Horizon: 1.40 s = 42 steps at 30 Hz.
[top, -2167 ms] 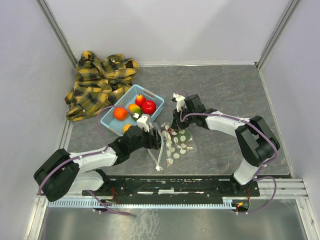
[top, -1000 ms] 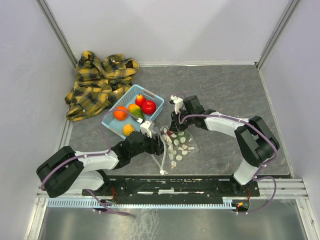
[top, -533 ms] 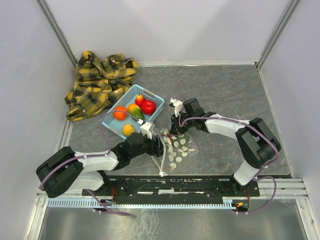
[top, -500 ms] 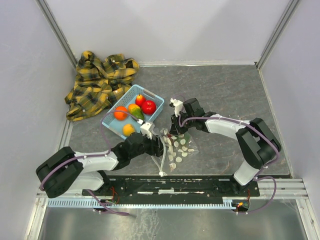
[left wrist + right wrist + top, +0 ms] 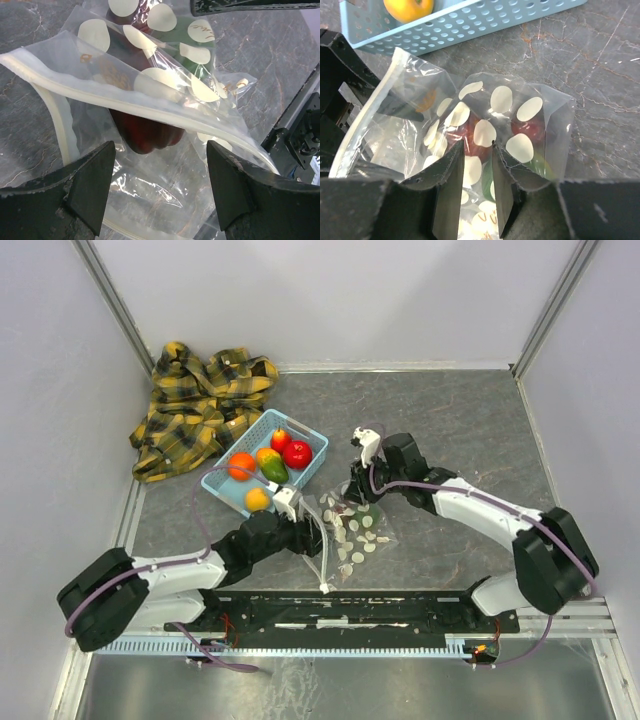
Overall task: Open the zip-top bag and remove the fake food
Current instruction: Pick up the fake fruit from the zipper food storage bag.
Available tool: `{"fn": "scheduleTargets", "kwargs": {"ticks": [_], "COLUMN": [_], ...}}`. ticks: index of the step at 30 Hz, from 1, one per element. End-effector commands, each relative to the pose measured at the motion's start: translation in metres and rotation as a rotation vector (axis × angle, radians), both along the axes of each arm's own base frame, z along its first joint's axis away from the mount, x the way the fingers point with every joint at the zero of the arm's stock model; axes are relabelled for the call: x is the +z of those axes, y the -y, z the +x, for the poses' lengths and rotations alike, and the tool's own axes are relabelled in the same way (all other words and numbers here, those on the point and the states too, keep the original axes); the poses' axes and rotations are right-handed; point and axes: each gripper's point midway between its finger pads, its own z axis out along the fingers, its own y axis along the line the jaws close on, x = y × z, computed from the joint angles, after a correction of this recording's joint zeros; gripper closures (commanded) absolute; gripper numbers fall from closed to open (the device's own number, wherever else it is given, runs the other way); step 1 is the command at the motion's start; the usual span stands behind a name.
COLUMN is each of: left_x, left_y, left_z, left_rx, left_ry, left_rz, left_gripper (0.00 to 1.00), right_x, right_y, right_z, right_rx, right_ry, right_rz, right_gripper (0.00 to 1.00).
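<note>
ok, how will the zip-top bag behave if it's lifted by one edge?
Likely floppy: the zip-top bag film is creased and sags around the maroon fruit. Probably slippery, since it looks glossy. With the zip strip parted, the fruit inside could slide out.

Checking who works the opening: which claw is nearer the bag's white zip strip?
Left. The left claw sits right at the zip strip; the right claw is farther from it, over the zip-top bag.

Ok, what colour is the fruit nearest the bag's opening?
The fruit is dark maroon, clearest in the left wrist view.
</note>
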Motion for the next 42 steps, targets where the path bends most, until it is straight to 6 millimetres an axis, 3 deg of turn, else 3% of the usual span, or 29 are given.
{"fn": "scheduleTargets", "kwargs": {"ticks": [1,5,10,15,23,42], "left_x": [0.019,0.030,0.032,0.026,0.024,0.000], "left_y": [-0.002,-0.005,-0.001,0.004,0.021,0.029], "left_z": [0.004,0.004,0.003,0.002,0.014,0.039], "left_rx": [0.008,0.016,0.001,-0.015,-0.016,0.026], "left_ry": [0.071,0.095,0.081,0.042,0.027,0.016], "left_rz": [-0.021,-0.033,-0.039,-0.025,-0.023,0.093], "left_gripper": [0.21,0.21,0.20,0.19,0.20,0.14], "right_x": [0.025,0.031,0.003,-0.014,-0.025,-0.042], "right_y": [0.012,0.020,0.025,0.008,-0.001,-0.011], "right_z": [0.004,-0.008,-0.021,-0.020,-0.015,-0.014], "right_rx": [-0.041,-0.039,-0.042,-0.024,-0.016,0.026], "right_ry": [0.098,0.106,0.039,-0.028,-0.066,-0.105], "right_rz": [0.021,0.036,0.017,0.058,0.047,0.022], "right_gripper": [0.63,0.62,0.60,0.65,0.75,0.77]}}
